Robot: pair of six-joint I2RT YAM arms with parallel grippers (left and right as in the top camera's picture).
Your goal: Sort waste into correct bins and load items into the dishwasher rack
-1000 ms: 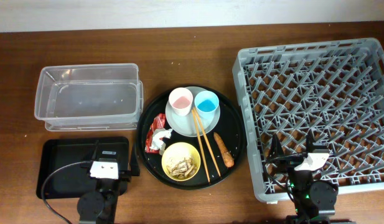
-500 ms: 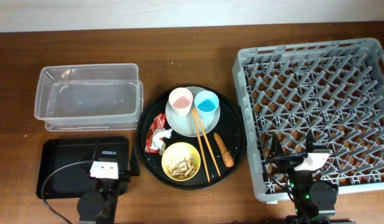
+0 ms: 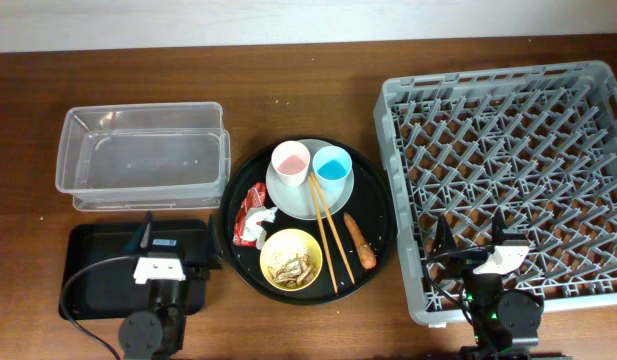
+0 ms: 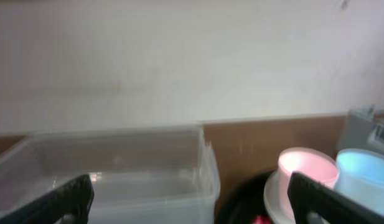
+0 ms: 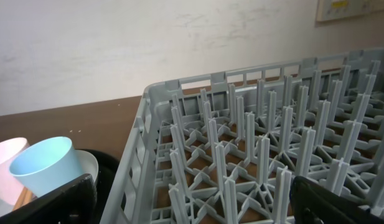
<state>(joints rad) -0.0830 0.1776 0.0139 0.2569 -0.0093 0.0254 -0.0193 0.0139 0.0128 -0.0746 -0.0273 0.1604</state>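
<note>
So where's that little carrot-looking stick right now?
In the overhead view, the carrot-like stick lies on the right part of the round black tray, just right of the two chopsticks, between them and the dishwasher rack.

Straight ahead of the left gripper (image 4: 192, 211) the wall of the clear tub (image 4: 117, 168) blocks the way, the pink cup (image 4: 307, 168) and blue cup (image 4: 363, 174) on the round black tray (image 3: 378, 200) crowd its right, and the right gripper (image 5: 192, 214) faces the upright pegs of the rack (image 5: 179, 87), with open air above them.
</note>
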